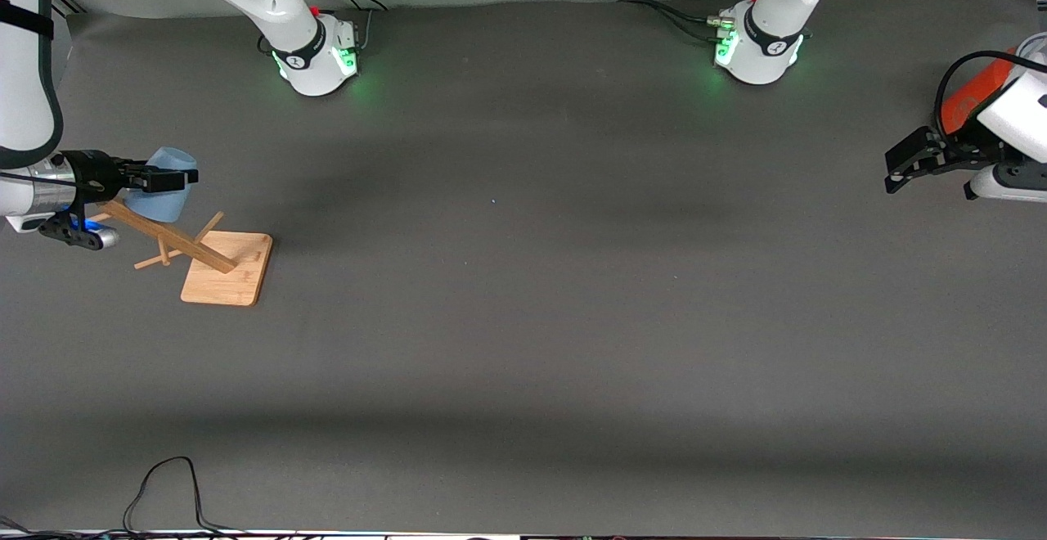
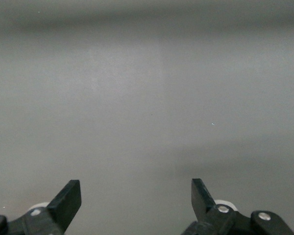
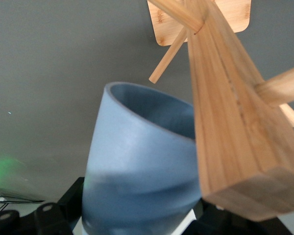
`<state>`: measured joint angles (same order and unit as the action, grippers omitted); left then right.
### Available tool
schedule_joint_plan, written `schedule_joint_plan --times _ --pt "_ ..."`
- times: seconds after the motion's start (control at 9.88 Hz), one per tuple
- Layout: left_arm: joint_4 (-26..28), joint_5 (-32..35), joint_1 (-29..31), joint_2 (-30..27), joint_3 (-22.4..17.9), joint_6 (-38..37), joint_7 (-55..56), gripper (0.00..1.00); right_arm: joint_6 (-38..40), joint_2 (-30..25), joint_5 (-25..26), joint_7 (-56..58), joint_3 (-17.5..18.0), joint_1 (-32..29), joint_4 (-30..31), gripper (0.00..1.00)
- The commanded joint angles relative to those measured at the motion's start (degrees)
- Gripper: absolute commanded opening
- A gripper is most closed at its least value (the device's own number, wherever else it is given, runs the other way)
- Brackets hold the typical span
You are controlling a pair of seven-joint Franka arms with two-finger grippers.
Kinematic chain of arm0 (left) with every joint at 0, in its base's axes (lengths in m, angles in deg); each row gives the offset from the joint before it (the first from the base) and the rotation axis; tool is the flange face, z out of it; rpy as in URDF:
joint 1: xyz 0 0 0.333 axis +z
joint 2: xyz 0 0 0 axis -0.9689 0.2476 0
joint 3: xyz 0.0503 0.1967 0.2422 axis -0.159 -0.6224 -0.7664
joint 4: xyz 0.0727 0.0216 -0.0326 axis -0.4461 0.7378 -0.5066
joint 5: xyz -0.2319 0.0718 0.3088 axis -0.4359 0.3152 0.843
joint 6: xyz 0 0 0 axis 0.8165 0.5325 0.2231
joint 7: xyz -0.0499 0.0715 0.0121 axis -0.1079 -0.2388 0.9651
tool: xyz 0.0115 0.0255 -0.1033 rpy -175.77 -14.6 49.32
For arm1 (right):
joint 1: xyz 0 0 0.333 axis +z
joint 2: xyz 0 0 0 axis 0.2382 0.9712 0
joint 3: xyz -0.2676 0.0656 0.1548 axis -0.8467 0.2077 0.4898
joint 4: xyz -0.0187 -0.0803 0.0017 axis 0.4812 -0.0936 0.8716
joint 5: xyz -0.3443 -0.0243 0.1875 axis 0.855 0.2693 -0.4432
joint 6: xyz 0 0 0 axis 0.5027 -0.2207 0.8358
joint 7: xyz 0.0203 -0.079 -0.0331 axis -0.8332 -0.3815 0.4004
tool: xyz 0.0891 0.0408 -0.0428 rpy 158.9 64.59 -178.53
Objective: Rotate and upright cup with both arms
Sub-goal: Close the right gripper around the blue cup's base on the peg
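front view: the right gripper [image 1: 168,180] is seen at the right arm's end of the table, reaching in from the edge of the view and pointing steeply down. the cup [image 1: 164,186] is between its still wide-open fingers, light blue, up in the air beside the top of a wooden rack [image 1: 217,262]. the rack is made up of a flat square base on the grey table [image 1: 523,319] and a post that rises from it, with thin pegs crossing the post. the cup sits just beside the upper end of the post, over the table rather than over the base; whether it touches the post cannot be told from here. the left gripper [image 1: 898,173] is seen at the left arm's end of the table, well apart from the cup, with its fingers spread and nothing between them; this arm waits. an orange-red object [image 1: 969,98] is partly visible above that wrist.

left wrist view: the left gripper [image 2: 136,196] is shown with its two black fingertips [image 2: 68,198] set wide apart. only bare grey table [image 2: 147,98] is recorded ahead of and between them.

right wrist view: the cup [image 3: 137,181] is seen close up, its lower body between the right gripper's fingers, with the wider rim pointing away from the fingers and tilted. the wooden post [image 3: 230,122] runs immediately alongside the cup, overlapping its rim edge. pegs [image 3: 169,56] project from the post farther from the gripper, and the rack base [image 3: 235,14] lies on the table at the post's end.
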<state>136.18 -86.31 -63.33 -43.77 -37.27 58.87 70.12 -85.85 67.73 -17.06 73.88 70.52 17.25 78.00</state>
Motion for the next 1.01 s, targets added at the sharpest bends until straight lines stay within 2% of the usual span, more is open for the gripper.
schedule_joint_plan --times 0.0,0.2,0.3,0.61,0.91 --pt "-1.2 0.8 -0.4 -0.1 0.1 -1.2 -0.4 1.00 -0.5 0.6 -1.4 -2.0 -0.1 0.2 -0.8 0.75" --pt "-1.6 0.6 0.1 0.3 -0.2 -1.5 -0.7 1.00 -0.5 0.8 -1.8 -3.3 0.0 0.2 -1.0 0.51" --pt "-1.6 0.6 0.1 0.3 -0.2 -1.4 -0.4 1.00 -0.3 0.8 -2.2 -4.1 0.1 0.2 -1.0 0.45" --pt "-1.6 0.8 -0.2 0.3 -0.1 -1.4 0.3 1.00 0.3 0.1 -3.8 -7.7 0.4 0.2 -1.0 0.44" --pt "-1.6 1.8 -0.4 0.3 0.1 -1.4 -0.4 1.00 4.1 0.1 -4.9 -9.4 0.0 0.1 -3.2 0.44"
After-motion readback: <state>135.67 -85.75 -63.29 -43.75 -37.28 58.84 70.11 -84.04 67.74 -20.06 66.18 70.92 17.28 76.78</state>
